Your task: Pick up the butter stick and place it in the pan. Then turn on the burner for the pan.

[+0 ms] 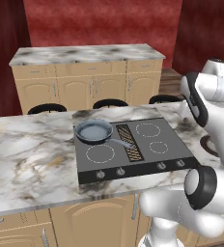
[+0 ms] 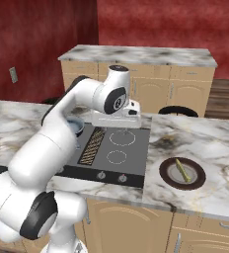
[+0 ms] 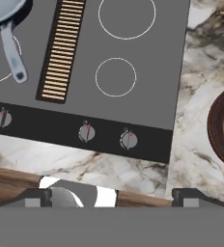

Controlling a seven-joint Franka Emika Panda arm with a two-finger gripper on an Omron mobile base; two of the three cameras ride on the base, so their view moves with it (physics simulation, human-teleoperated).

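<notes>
The butter stick [image 2: 182, 170], thin and pale yellow, lies on a dark round plate [image 2: 167, 174] on the counter right of the cooktop. The blue-grey pan [image 1: 93, 130] sits on the cooktop's back left burner, its light grey handle pointing toward the centre grille. In the hand view the pan [image 3: 0, 9] shows at the top left and the plate [image 3: 220, 128] at the right edge. My gripper [image 3: 116, 198] hovers above the cooktop's right half, well left of the plate. Its fingertips [image 3: 36, 198] stand far apart, open, with nothing between them.
The dark cooktop [image 1: 157, 157] has several knobs [image 3: 87, 131] along its front strip and a vent grille [image 3: 63, 53] down the middle. Marble counter [image 1: 32, 154] spreads to both sides. A second cabinet run [image 1: 85, 55] stands behind, with stools between.
</notes>
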